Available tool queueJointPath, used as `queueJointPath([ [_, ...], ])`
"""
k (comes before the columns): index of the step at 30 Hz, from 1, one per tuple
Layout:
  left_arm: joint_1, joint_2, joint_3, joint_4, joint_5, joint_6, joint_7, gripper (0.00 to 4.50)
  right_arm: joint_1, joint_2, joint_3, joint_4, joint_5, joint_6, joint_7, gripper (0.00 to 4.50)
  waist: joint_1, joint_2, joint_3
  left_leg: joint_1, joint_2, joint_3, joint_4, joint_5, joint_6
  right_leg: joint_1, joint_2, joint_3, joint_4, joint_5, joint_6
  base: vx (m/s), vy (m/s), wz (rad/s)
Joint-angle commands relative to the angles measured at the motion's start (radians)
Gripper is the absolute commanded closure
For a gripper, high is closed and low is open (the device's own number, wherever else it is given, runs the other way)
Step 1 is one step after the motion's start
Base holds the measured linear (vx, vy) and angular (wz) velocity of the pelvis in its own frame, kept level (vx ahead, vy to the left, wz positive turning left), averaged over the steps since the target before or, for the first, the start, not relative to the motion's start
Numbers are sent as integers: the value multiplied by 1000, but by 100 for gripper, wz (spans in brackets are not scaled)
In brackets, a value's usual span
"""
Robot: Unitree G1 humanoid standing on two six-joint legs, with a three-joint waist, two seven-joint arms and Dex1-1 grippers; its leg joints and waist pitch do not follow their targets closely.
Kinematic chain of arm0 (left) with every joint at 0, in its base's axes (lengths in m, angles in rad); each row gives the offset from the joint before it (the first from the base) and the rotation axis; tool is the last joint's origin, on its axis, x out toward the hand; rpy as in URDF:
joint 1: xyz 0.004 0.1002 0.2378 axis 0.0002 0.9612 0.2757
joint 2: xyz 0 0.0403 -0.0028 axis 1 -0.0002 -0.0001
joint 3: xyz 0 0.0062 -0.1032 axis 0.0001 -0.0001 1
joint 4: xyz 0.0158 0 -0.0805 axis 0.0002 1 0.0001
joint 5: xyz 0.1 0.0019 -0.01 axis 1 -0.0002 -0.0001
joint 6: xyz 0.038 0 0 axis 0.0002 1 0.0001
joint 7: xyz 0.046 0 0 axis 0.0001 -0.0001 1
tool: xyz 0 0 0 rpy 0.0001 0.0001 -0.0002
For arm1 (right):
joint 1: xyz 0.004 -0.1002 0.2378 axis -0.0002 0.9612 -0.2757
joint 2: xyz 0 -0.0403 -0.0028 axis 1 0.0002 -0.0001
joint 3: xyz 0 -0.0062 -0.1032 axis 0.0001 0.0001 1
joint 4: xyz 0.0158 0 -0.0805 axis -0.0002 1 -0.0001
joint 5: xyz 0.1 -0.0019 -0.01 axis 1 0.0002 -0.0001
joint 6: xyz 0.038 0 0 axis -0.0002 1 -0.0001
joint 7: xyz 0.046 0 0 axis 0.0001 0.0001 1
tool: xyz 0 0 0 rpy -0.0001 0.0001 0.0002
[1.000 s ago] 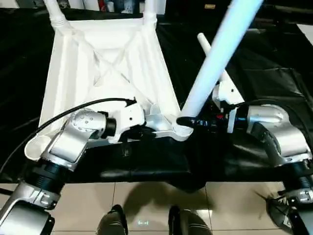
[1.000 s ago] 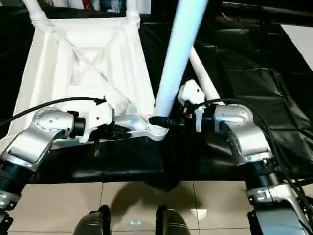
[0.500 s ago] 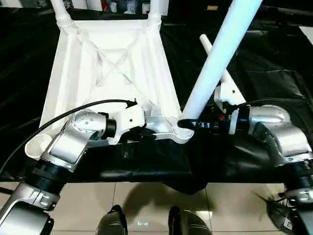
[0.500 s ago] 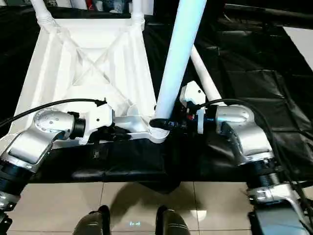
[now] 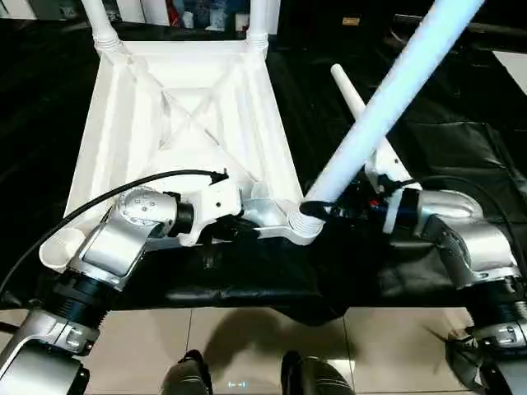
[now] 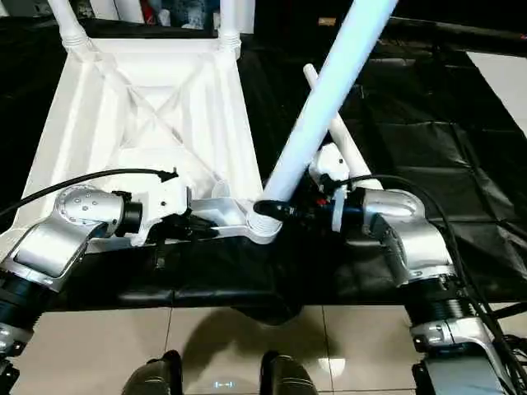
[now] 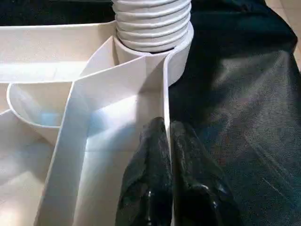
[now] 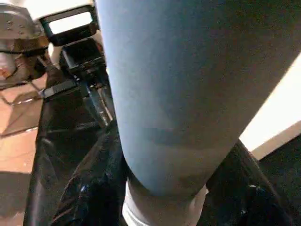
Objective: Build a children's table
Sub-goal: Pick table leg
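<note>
Near corner socket (image 5: 303,224): front right corner of the upturned tabletop (image 5: 185,123), at the table edge closest to the robot; the ribbed foot of the held leg (image 5: 387,99) sits in it.
Left gripper (image 7: 168,155): fingers pressed together on the thin upright rim wall of the tabletop just beside that socket, steadying the corner.
Right gripper (image 5: 333,211): about half open, its black fingers clasping the leg low down, just above the socket, from the right side.
Leg's long axis: tilted, rising from the socket up and away to the right, well off the socket's upright axis.
Relation that matters: the right arm is the one on the leg, so by my reading the next move is to swing the top of the leg back toward the tabletop until it stands straight, then press down.
Spare leg (image 5: 356,97): lying on the black sheet (image 5: 461,140) behind the right gripper.
Far corners: two legs (image 5: 104,25) already standing in their sockets.
</note>
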Motion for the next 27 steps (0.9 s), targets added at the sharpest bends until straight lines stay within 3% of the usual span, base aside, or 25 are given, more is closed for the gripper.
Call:
queueJointPath([
  [1, -17, 3, 3, -15, -14, -16, 2, 450, 100, -36, 163, 82, -145, 16, 49, 264, 0, 13, -72, 19, 30, -1, -41, -157, 92, 55, -47, 41, -58, -109, -259, 0, 0, 0],
  [6, -17, 5, -2, -16, -16, -20, -11, 450, 91, -25, 182, 129, -197, -29, 5, 264, 0, 12, -69, 18, 30, -2, -44, -187, 83, 54, -49, 41, -63, -162, -252, 0, 0, 0],
  [9, -14, 4, -2, -20, -16, -18, -16, 450, 78, -4, 185, 136, -197, -28, -2, 264, -1, 15, -61, 25, 34, -6, -53, -273, 46, 45, -51, 41, -77, -285, -224, 0, 0, 0],
  [13, -11, 3, -1, -26, -16, -14, -18, 450, 75, 11, 207, 128, -197, -22, 6, 264, -3, 8, -57, 28, 35, -12, -61, -335, 23, 45, -55, 43, -87, -382, -191, 0, 0, 0],
  [18, -6, 11, 1, -32, -19, -11, -22, 450, 91, 11, 222, 132, -201, -32, 8, 264, -3, 7, -57, 27, 34, -10, -62, -311, 30, 46, -54, 45, -86, -357, -191, 0, 0, 0],
  [24, -3, 19, -1, -36, -38, -17, -55, 450, 100, -7, 192, 127, -188, -70, 56, 264, -4, 8, -58, 28, 35, -11, -64, -319, 27, 45, -53, 45, -85, -349, -196, 0, 0, 0],
  [27, -4, 23, -9, -40, -51, -17, -90, 450, 96, -21, 191, 125, -185, -82, 86, 264, -4, 10, -60, 27, 36, -9, -62, -290, 37, 47, -51, 46, -80, -286, -216, 0, 0, 0],
])
